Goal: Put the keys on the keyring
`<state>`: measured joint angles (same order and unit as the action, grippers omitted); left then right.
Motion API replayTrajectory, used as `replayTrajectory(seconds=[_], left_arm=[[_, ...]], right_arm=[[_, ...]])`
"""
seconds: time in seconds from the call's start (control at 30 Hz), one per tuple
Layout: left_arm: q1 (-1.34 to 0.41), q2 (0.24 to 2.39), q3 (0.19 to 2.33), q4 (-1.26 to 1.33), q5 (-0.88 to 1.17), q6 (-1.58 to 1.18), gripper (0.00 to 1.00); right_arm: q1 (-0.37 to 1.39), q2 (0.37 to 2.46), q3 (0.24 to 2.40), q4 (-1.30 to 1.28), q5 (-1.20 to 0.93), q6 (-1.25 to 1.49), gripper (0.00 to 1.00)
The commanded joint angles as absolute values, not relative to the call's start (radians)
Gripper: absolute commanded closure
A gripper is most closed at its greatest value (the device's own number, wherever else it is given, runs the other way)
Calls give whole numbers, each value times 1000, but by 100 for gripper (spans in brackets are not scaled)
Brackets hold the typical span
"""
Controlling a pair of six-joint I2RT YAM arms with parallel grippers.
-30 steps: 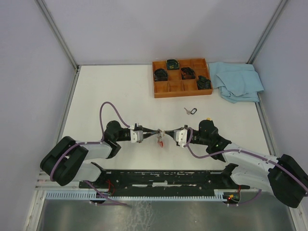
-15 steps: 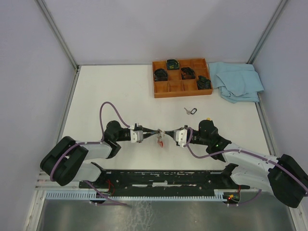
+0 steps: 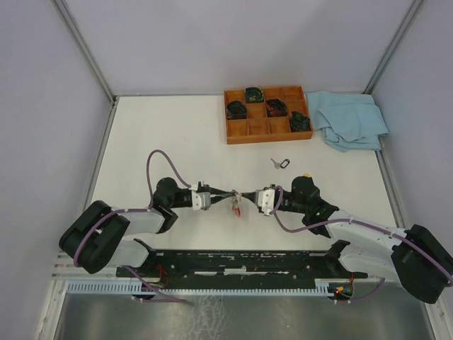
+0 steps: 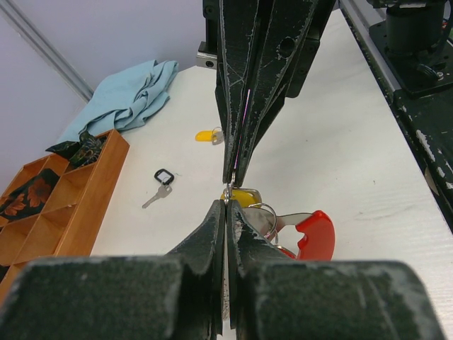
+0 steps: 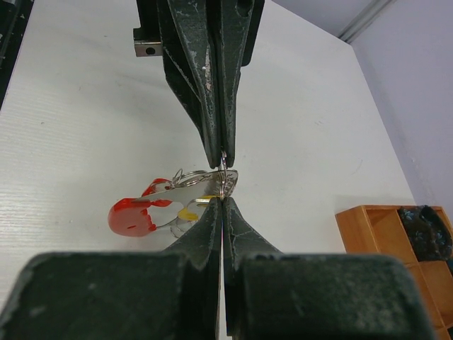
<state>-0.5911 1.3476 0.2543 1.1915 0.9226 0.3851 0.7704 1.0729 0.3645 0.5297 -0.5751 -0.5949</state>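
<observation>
My left gripper and right gripper meet tip to tip above the table's front middle. Both are shut on the thin silver ring of the keyring. The red cap of a key hangs below, and it also shows in the right wrist view. A yellow-capped key and a red-capped key hang at the ring. The ring wire runs between the two pairs of tips. Another yellow-capped key lies loose on the table beside the right arm; it also shows in the left wrist view.
A plain silver key on a small black loop lies behind the grippers. A wooden compartment tray with dark items stands at the back. A blue cloth lies to its right. A black rail runs along the near edge.
</observation>
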Motion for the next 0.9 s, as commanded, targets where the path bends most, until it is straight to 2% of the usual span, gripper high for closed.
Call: replayTrajectory(seconds=[0.0, 0.5, 0.87], left_arm=[[-593, 1332, 272, 1262, 942, 376, 97], [-594, 1331, 270, 1259, 936, 380, 97], [-594, 1334, 271, 1261, 939, 379, 97]], right_arm=[[775, 1076, 391, 614, -577, -559, 99], [774, 1024, 380, 495, -544, -599, 99], [775, 1048, 394, 521, -554, -598, 99]])
